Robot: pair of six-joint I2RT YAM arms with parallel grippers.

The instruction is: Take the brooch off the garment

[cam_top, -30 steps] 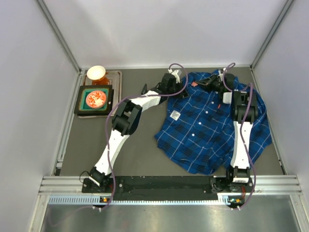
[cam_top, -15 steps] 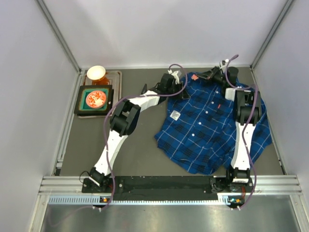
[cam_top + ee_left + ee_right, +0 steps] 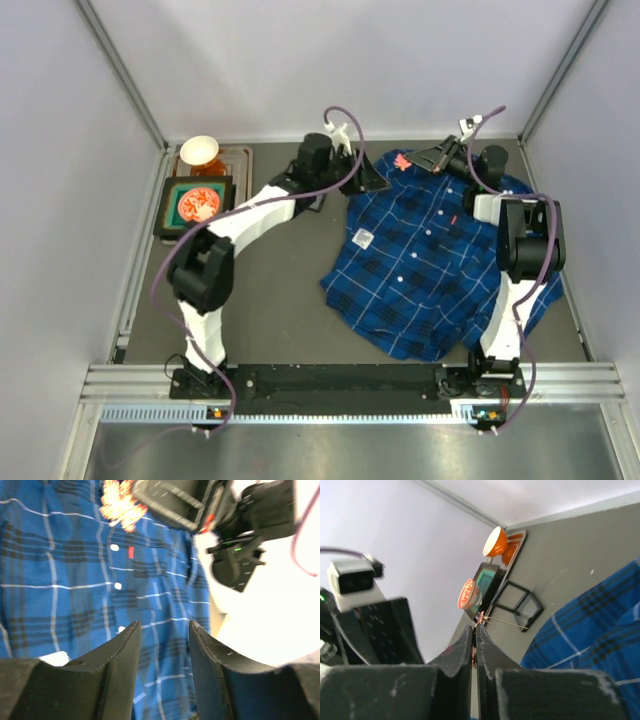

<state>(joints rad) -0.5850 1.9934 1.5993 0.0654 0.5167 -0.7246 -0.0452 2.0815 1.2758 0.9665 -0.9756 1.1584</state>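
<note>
The garment [image 3: 440, 260], a dark-blue plaid shirt with white buttons, lies spread on the right half of the table. My right gripper [image 3: 416, 162] is shut on the brooch [image 3: 403, 161] above the shirt's collar edge. In the right wrist view the shut gripper [image 3: 475, 628] pinches the reddish brooch [image 3: 481, 617]. Its thin golden pin sticks out bare over the grey table, apart from the shirt [image 3: 600, 625]. My left gripper [image 3: 377, 180] is open and empty just left of the collar. In the left wrist view this gripper [image 3: 162, 626] hovers over the shirt [image 3: 65, 580], with the brooch [image 3: 120, 506] blurred beyond.
A white printed label [image 3: 364, 238] lies on the shirt's left side. At the back left stand an orange-and-white bowl [image 3: 199, 151] on a brown tray and a black tray [image 3: 166, 224] holding a green dish with a red-and-white item. Side walls and rails border the table.
My right gripper has lifted back from the collar with the brooch in it. My left arm has risen and pulled its gripper off the collar.
</note>
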